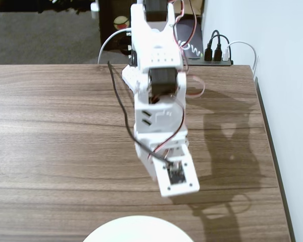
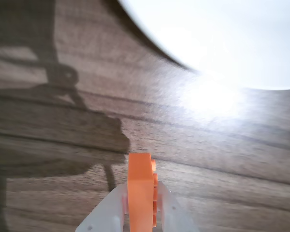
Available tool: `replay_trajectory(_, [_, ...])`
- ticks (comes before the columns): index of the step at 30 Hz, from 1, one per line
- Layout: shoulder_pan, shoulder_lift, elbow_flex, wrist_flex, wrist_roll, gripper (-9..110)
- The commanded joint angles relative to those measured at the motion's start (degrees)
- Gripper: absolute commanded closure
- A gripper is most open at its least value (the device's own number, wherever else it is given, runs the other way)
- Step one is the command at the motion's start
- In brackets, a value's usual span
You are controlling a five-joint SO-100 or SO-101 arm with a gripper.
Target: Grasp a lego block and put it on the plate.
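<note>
Wood-grain bench (image 2: 63, 159), smooth w/ dark streaks. Wrist view: white claw (image 2: 141, 205) pinches an orange lego block (image 2: 140, 191), rectangular, long axis pointing away from cam toward the plate (image 2: 222, 34). Block hangs above bare wood, short of the plate's round glossy white rim.

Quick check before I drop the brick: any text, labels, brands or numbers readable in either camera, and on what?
"OW" in white letters on the dark object behind the arm, fixed view; the word is cut off by the arm, so the rest cannot be read.
Nothing printed on the plate, the lego block, the end effector or the table.
</note>
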Motion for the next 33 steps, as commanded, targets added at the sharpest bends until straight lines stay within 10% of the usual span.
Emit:
replay_trajectory(1, [1.1, 5.5, -2.5, -1.2, 1.8, 99])
replay_trajectory(33, [7.5, -2.3, -9.2, -26.5, 14.4, 99])
